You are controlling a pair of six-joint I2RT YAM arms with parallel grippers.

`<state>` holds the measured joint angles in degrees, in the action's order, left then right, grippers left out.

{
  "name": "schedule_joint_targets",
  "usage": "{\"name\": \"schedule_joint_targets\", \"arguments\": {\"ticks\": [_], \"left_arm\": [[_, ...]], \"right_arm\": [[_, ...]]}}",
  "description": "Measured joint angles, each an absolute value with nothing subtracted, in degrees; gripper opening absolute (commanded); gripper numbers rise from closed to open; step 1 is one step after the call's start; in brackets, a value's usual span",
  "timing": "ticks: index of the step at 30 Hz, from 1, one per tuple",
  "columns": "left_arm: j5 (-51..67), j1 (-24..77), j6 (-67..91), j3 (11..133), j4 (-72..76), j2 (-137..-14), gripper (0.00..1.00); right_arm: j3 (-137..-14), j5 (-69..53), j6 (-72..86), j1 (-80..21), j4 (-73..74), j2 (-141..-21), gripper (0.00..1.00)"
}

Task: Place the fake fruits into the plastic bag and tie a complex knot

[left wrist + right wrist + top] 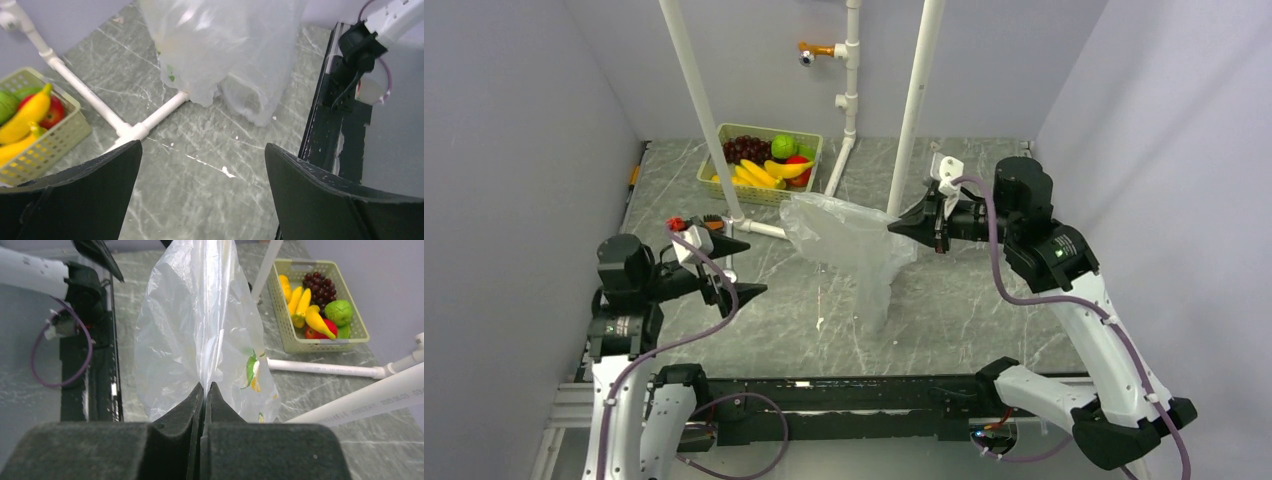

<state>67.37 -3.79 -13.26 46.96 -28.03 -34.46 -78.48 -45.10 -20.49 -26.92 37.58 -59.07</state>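
The clear plastic bag [849, 245] hangs over the middle of the table, pinched at its right edge by my right gripper [894, 227]. In the right wrist view the jaws are shut on the bag film [200, 340] at the gripper [205, 386]. The fake fruits [764, 160] lie in the green basket at the back: yellow bananas [305, 312], a red fruit [314, 333], a green fruit [339, 311], purple grapes [322, 287]. My left gripper [739, 265] is open and empty, left of the bag; it also shows in the left wrist view [202, 155]. No knot shows.
The pale green basket [808, 140] stands at the back left of centre. White pipes [699, 110] rise from the table, with a pipe foot [140, 127] lying on it beside the bag. A black rail [844, 385] runs along the near edge.
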Motion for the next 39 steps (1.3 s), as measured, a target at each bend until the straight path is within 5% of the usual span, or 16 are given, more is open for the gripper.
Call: {"name": "schedule_joint_targets", "arguments": {"ticks": [5,13,15,16,18,19,30,39], "left_arm": [[64.7,1.1,6.0,42.2,-11.1,-37.8,0.99],[58.4,15.4,14.3,48.4,0.7,-46.3,0.99],[56.5,15.8,14.9,49.8,2.8,-48.2,0.80],[55.3,16.0,15.3,50.4,3.4,-49.2,0.63],[53.0,16.0,15.7,51.5,3.6,-50.8,0.12],[52.0,15.9,15.2,51.9,3.0,-51.1,0.00],[64.2,-0.1,-4.9,63.9,-19.1,-45.1,0.00],[63.0,9.5,-13.4,62.1,-25.6,-44.9,0.00]], "right_arm": [[-75.8,-46.0,-13.3,-26.9,32.1,-57.5,0.00],[-75.2,-48.6,-6.0,-26.7,27.0,-58.2,0.00],[-75.3,-49.6,-5.7,-26.7,27.1,-58.2,0.00],[-75.5,-50.0,-6.0,-26.8,27.7,-58.3,0.00],[-77.2,-50.1,-7.7,-26.7,30.5,-58.6,0.00],[-78.5,-50.0,-9.2,-26.6,32.6,-58.9,0.00],[-87.0,-57.5,-22.1,-10.1,50.7,-62.0,0.00],[-82.7,-60.2,-30.2,-8.7,51.3,-61.4,0.02]]}}
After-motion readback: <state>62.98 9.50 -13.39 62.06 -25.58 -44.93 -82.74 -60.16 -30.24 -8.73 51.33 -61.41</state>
